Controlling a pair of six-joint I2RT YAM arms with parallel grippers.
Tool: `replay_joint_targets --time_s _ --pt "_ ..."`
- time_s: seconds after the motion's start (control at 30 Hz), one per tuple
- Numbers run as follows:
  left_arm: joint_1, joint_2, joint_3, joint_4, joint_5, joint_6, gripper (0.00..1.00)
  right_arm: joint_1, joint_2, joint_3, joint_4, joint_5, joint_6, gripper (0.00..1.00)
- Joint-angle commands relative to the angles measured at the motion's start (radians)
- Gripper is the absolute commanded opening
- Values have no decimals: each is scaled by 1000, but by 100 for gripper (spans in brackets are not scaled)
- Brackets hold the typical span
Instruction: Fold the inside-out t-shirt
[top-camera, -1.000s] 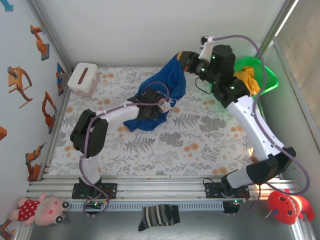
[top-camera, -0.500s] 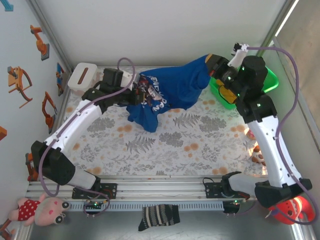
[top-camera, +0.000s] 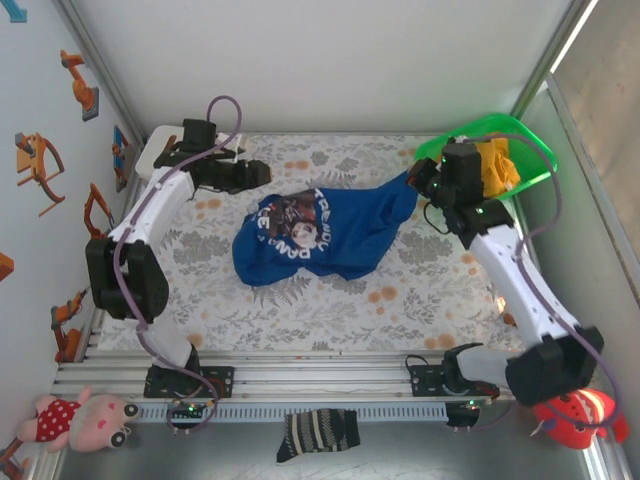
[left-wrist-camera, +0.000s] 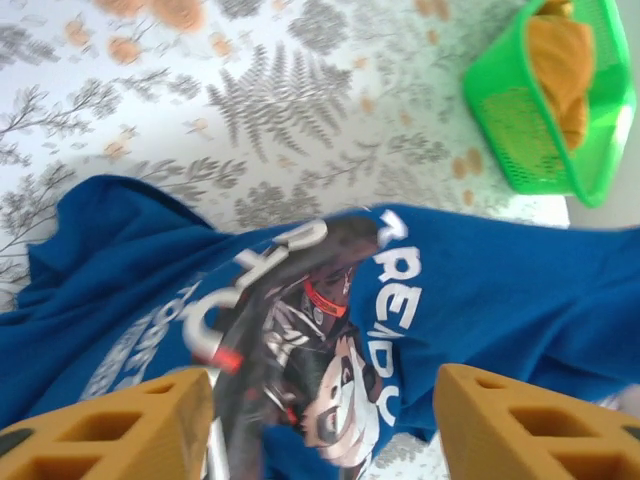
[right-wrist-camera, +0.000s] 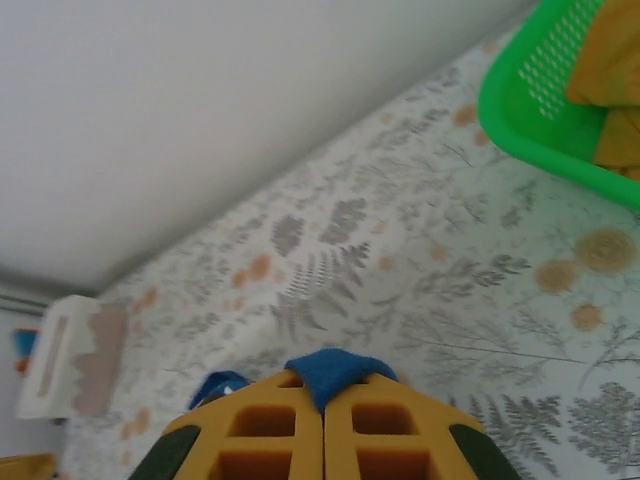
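Cloth under study: a royal-blue short-sleeved t-shirt (top-camera: 320, 240) with white lettering and a printed figure, lying crumpled on the middle of the fern-patterned table (top-camera: 300, 305), with one corner stretching toward the right. The right gripper (top-camera: 416, 186) is pinching that corner, its jaws closed on a fold of blue fabric. The left gripper (top-camera: 258, 177) is hovering just beyond the shirt's far left edge, jaws standing apart and holding nothing. Farther off, a green plastic basket (top-camera: 530, 148) is holding a yellow-orange garment (top-camera: 497, 165). Judged light, limp and prone to bunching, the shirt is calling for pinches at hem or shoulder corners, drawn apart to flatten it before folding.
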Motion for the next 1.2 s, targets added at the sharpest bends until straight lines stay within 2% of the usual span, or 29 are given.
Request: replay_joint_targets --time_s 0.0,0.03,0.07,0.17,0.27,0.4,0.5,0.6,0.83,0.93,1.17 --pt "-3 -2 16 -18 -43 -36 65 -49 132 60 28 -73 -137 41" --pt "-7 -23 -10 -17 -64 -42 69 -48 168 93 -15 -110 -172 50" --pt "-15 -46 -36 -15 -91 -45 71 -45 182 108 -39 -148 -195 54" --pt "-69 -151 -163 -8 -211 -42 76 -15 159 75 -61 -238 -223 56" --pt "-150 -243 -287 -6 -333 -32 79 59 119 9 -75 -289 -251 56" --pt "-203 -324 -430 14 -431 -117 79 234 132 -25 -108 -243 -331 57" --pt "-203 -366 -523 66 -441 -173 80 335 213 -7 -135 -201 -381 59" --pt "-214 -377 -555 85 -447 -158 81 402 294 20 -146 -172 -407 59" --pt "-319 -337 -544 118 -545 27 84 437 403 30 -151 -148 -376 58" --pt "-382 -282 -508 127 -593 94 86 432 378 2 -151 -103 -356 58" --pt "-497 -93 -396 135 -814 214 87 394 266 -72 -145 -60 -287 58"
